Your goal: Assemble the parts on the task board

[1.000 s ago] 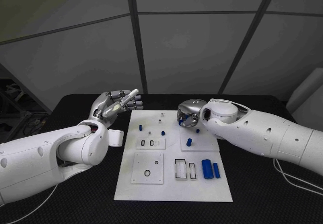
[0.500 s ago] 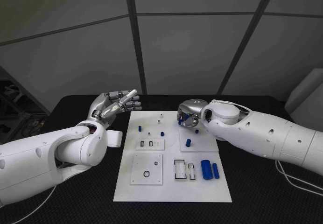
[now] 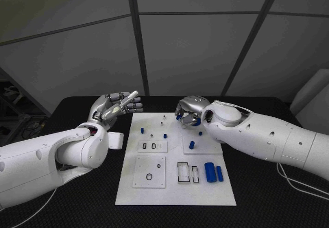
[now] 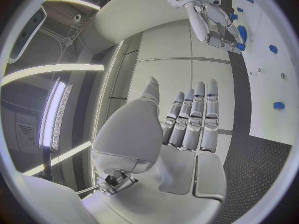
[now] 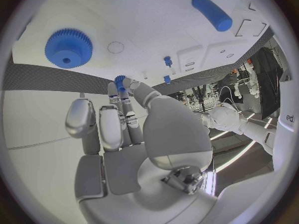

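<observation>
The white task board [image 3: 175, 190] lies in the middle of the black table. My right hand [image 3: 189, 112] hovers over the board's far right part and pinches a small blue gear [image 5: 119, 79] between thumb and fingertip. Under it a larger blue gear [image 5: 69, 47] sits on the board. My left hand [image 3: 116, 106] is raised beyond the board's far left corner, fingers stretched out and apart, holding nothing. Two blue cylinders [image 3: 214, 172] lie side by side at the near right. A blue peg [image 3: 192, 145] stands mid-board and another [image 3: 142, 129] further left.
Small white insert plates [image 3: 150, 171] with slots and holes sit on the board's left half, and rectangular cut-outs [image 3: 184, 172] lie beside the cylinders. Black table [image 3: 274, 199] surrounds the board on all sides. A cable [image 3: 302, 183] trails at the right.
My right hand has lifted a little and shifted toward the board's far edge with the small blue gear. My left hand has stayed where it was.
</observation>
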{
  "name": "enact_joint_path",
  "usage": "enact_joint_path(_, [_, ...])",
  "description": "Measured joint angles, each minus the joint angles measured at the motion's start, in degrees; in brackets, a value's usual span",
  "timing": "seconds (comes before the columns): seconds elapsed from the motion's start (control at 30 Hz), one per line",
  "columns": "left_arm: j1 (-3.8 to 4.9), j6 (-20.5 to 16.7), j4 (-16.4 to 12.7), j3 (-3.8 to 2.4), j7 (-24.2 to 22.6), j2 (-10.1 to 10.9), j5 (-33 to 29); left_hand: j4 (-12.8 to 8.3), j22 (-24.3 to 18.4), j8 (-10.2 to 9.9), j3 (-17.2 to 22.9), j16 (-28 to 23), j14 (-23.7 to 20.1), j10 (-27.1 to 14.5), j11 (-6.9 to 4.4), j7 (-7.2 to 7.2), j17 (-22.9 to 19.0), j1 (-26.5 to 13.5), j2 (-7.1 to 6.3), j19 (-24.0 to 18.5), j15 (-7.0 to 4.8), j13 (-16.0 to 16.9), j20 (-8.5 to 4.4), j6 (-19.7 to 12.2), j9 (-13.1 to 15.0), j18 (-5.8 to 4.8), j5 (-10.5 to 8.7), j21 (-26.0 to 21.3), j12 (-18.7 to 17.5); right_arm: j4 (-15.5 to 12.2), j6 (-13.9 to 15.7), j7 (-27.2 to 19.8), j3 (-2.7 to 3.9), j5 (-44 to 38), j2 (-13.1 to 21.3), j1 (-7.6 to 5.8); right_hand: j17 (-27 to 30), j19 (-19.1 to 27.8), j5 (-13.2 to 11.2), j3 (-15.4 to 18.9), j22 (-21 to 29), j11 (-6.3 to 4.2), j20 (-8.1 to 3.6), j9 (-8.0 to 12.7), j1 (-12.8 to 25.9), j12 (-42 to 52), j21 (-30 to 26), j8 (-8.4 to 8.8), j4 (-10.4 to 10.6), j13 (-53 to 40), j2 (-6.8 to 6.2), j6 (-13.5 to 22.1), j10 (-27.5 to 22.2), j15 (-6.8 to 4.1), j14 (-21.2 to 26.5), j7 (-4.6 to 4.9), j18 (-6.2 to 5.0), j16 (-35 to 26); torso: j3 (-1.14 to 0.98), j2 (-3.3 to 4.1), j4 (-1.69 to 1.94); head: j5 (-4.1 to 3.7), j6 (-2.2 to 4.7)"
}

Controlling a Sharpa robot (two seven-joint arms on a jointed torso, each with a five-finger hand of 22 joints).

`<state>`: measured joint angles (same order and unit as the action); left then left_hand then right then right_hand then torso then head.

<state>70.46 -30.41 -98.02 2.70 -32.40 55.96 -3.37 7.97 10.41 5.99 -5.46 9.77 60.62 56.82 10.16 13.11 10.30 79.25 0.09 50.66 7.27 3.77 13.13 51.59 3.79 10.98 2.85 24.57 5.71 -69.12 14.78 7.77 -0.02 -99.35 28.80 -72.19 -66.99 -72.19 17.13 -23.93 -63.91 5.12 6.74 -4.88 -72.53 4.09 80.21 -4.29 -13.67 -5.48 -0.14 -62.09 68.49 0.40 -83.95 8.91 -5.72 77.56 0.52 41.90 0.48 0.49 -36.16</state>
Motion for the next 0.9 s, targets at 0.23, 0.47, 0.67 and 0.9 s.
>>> enact_joint_path(0.23, [0.0,0.0,0.22,0.0,0.01,-0.18,-0.08,0.0,0.01,0.0,0.0,0.0,0.0,0.0,0.0,0.0,0.0,0.0,0.0,0.0,0.0,0.0,0.0,0.0,0.0,0.01,0.0,-0.04,0.0,1.87,2.65,0.15,0.0,0.25,-2.25,0.0,-0.11,0.0,0.0,0.0,-0.05,0.0,0.0,0.0,0.0,0.0,0.0,0.03,0.0,0.01,0.0,0.0,0.0,0.0,0.0,0.0,-0.01,0.3,-0.01,0.07,0.04,0.27,0.08])
enact_joint_path(0.47, [0.01,0.03,0.32,-0.01,0.02,-0.35,-0.12,0.0,0.01,0.0,0.0,0.0,0.0,0.0,0.0,0.0,0.05,-0.24,0.23,0.0,0.0,0.0,0.0,0.0,0.0,0.01,0.0,-0.04,0.0,4.15,4.01,-0.03,0.0,0.57,-4.8,0.0,-0.11,0.0,0.0,0.01,-0.12,0.0,0.0,0.02,0.0,0.0,0.0,0.04,0.0,0.01,0.0,0.0,-0.01,0.0,0.0,0.0,-0.02,0.3,0.03,0.23,0.21,0.59,0.13])
enact_joint_path(0.67, [0.09,0.05,0.39,-0.04,0.03,-0.35,-0.15,0.0,-0.04,0.0,0.0,0.0,0.0,0.0,0.0,0.0,0.04,-0.23,0.23,0.0,0.0,0.0,0.0,0.0,0.0,0.0,0.0,-0.04,0.0,5.63,4.39,-0.26,0.0,0.72,-6.34,0.0,-0.16,0.0,-0.1,-0.29,-0.17,0.01,0.0,0.04,0.0,0.0,0.0,0.1,0.02,0.04,0.0,0.01,-0.01,0.0,0.0,0.0,-0.03,0.3,0.12,0.37,0.34,0.79,0.21])
enact_joint_path(0.9, [0.23,0.06,0.41,-0.11,0.06,-0.44,-0.17,0.0,-0.04,0.0,0.0,0.0,0.0,0.0,0.0,0.0,0.04,-0.23,0.23,0.0,0.0,0.0,0.0,0.0,0.0,0.01,0.0,-0.04,0.0,7.2,4.39,-0.43,0.0,0.82,-7.83,0.01,-0.16,0.0,0.15,-0.3,-0.17,0.01,0.0,0.05,0.0,-0.01,0.0,0.16,0.03,0.05,0.0,0.01,-0.01,0.0,0.0,0.0,-0.03,0.3,0.18,0.46,0.4,1.1,-0.25])
